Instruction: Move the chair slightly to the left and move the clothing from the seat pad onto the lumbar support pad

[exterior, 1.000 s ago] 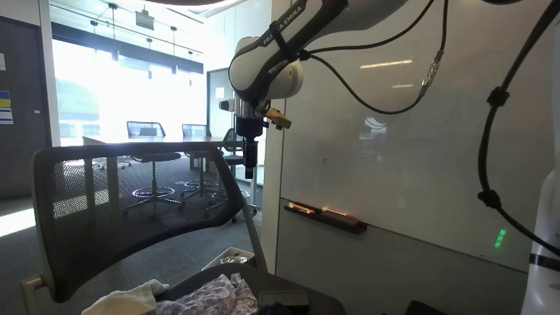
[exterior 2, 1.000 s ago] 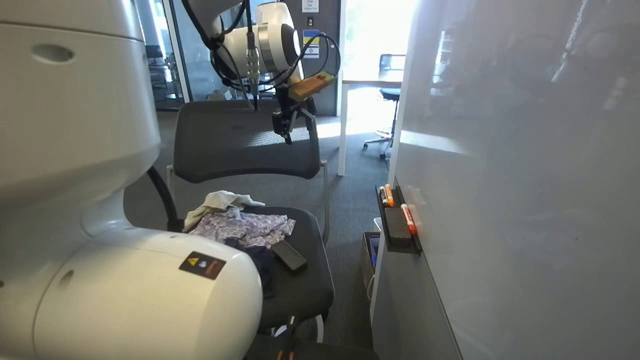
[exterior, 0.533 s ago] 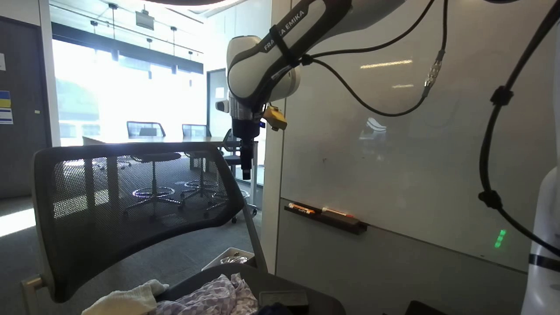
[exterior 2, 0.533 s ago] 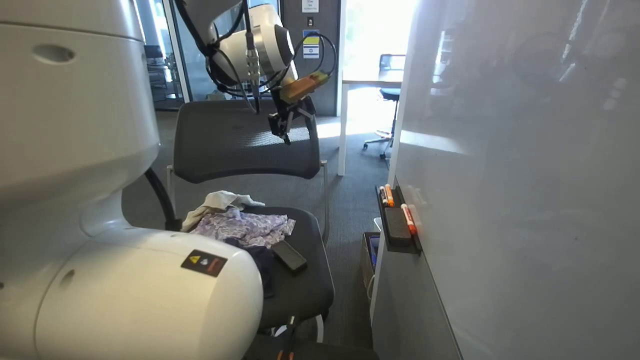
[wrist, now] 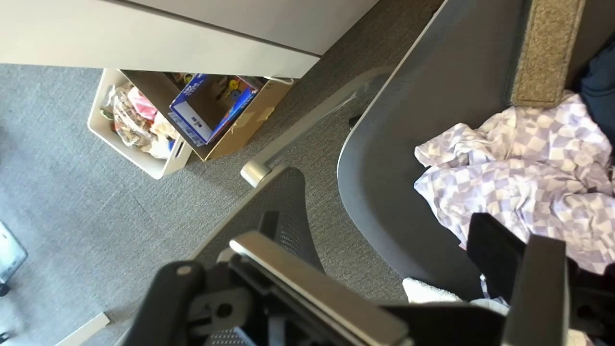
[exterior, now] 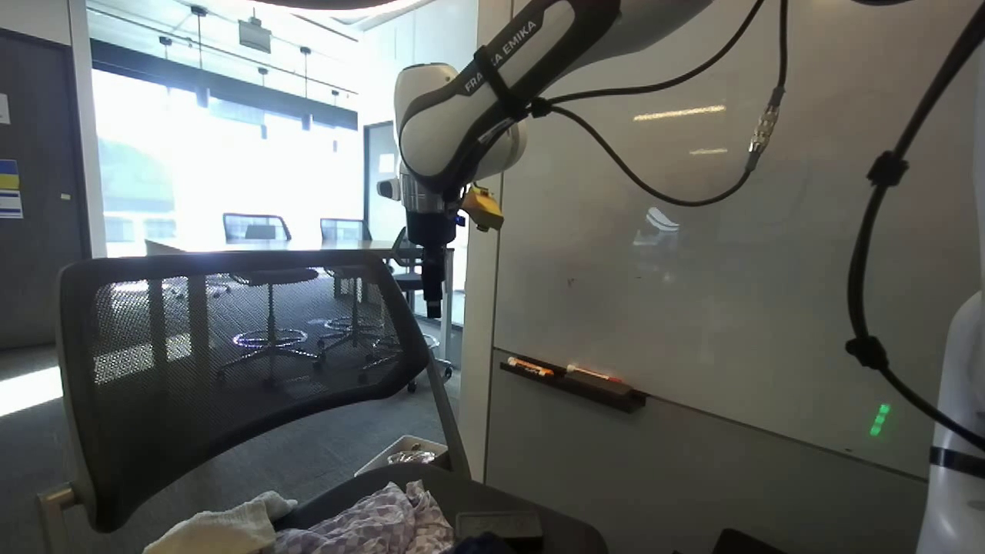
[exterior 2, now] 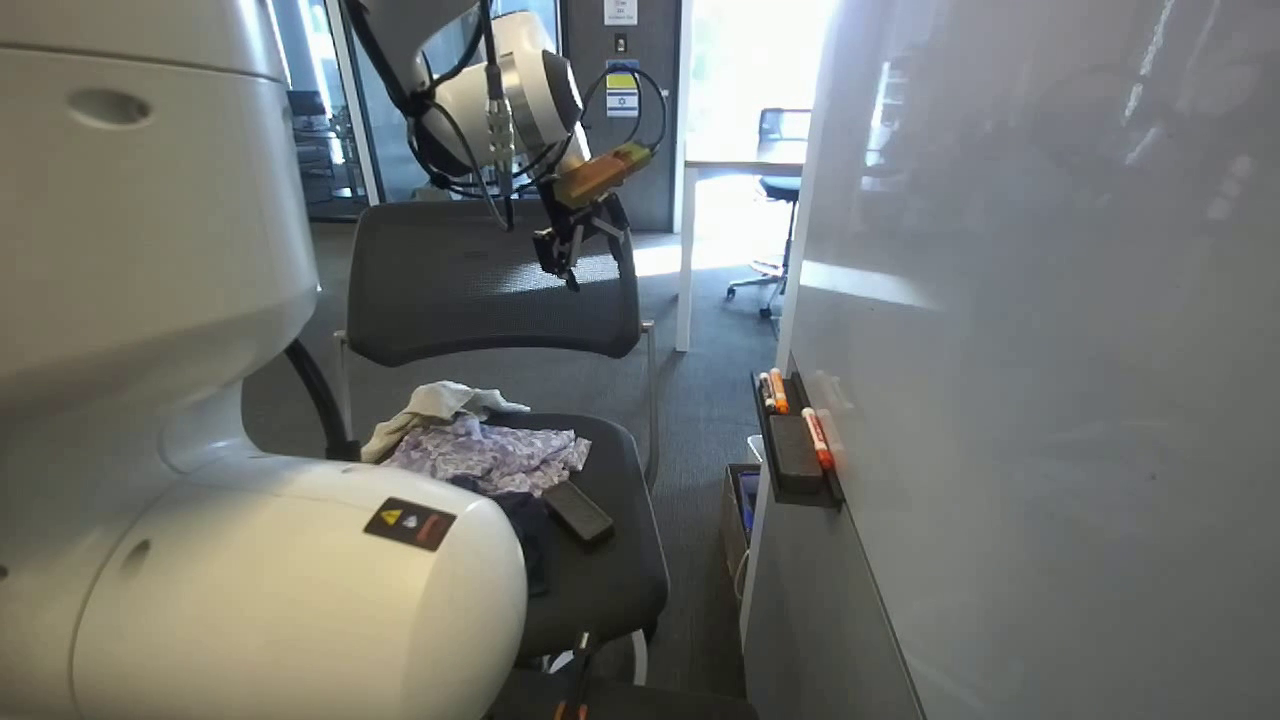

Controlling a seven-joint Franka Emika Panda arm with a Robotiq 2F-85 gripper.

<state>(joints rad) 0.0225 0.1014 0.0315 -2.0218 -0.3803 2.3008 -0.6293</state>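
Note:
The chair's mesh back point(exterior: 231, 338) and dark seat pad point(exterior 2: 600, 590) show in both exterior views. Clothing lies heaped on the seat: a purple-and-white checkered cloth point(wrist: 519, 187), a white cloth point(exterior 2: 440, 402) toward the back and a dark navy cloth point(exterior 2: 525, 530), partly hidden by the arm. My gripper point(exterior: 433, 309) points down near the upper corner of the backrest, above the seat. In the wrist view its fingers point(wrist: 492, 254) stand wide apart with nothing between them. Whether it touches the backrest I cannot tell.
An eraser point(exterior 2: 578, 512) lies on the seat beside the clothing. A whiteboard point(exterior: 692, 269) with a marker tray point(exterior 2: 800, 450) stands beside the chair. A cardboard box point(wrist: 250, 129) and a white bin point(wrist: 144, 154) are on the floor. A table and chairs stand behind.
The gripper and forearm have shifted slightly to the left in both exterior views. The chair and clothing have not moved.

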